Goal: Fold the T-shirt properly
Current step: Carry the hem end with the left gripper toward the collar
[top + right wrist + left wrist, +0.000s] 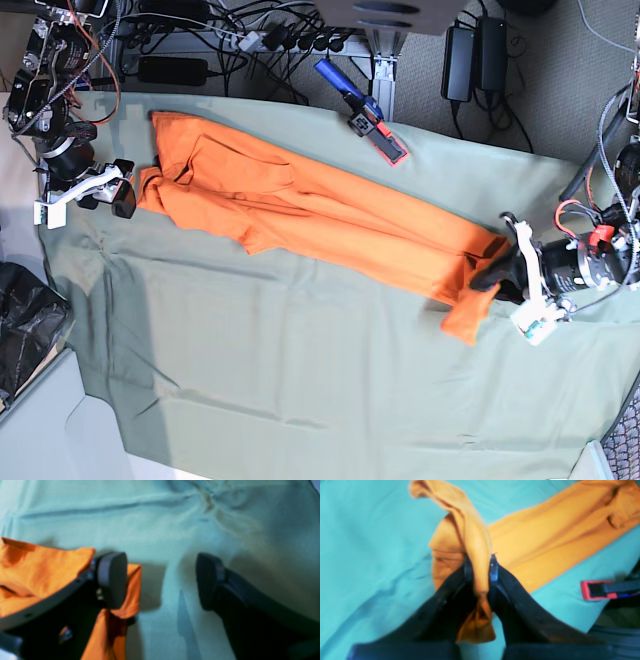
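Left gripper [480, 566] of mine pinches a bunched corner of the T-shirt [320, 215]; my right gripper [161, 580] gapes beside its far end. Soft, light, floppy orange knit, it lies stretched diagonally across the wrinkled grey-green cloth [300, 400], so I judge hems and corners the best holds.

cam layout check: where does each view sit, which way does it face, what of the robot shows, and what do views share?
Left wrist: rides the left arm, looks along the left claw, shut on the T-shirt.
Right wrist: rides the right arm, looks down past the open right claw at the green cloth.
Base: overhead, facing down; both arms at the cloth's ends.
Shared: all show shirt and cloth.
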`<state>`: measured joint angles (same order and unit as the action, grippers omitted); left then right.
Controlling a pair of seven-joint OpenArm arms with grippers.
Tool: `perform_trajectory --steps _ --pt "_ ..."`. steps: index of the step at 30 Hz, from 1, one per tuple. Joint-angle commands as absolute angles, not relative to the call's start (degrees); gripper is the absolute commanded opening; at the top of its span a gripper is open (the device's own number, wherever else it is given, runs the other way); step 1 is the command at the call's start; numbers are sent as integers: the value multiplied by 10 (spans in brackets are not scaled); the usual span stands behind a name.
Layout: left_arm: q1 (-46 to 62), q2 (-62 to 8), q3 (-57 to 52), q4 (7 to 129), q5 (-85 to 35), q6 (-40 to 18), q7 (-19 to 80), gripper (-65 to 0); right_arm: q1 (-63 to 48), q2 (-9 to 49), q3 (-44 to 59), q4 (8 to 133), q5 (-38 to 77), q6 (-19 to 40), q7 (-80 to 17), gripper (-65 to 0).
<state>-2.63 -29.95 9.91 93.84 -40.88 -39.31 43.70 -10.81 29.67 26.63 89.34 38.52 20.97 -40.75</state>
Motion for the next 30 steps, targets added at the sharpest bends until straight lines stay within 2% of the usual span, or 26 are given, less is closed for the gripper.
perform_trajectory --steps 1,7,15,19,21,30 --pt "-35 -297 105 948 -409 -400 426 -650 -103 309 273 901 388 264 -394 -218" --pt "-35 -249 147 947 -336 -400 409 -650 -103 309 273 901 388 264 -393 -218" --pt "-35 -231 150 912 -348 -400 409 -650 -103 309 273 901 389 264 -392 -218" --pt "-35 -227 151 911 -364 -400 409 -412 -103 309 273 901 388 264 -393 -217" --pt "-35 -225 151 911 -371 -400 409 -336 -104 309 273 901 388 264 -394 -217" --pt "-35 -213 151 911 -441 -400 411 -328 -103 309 273 901 388 264 -393 -217"
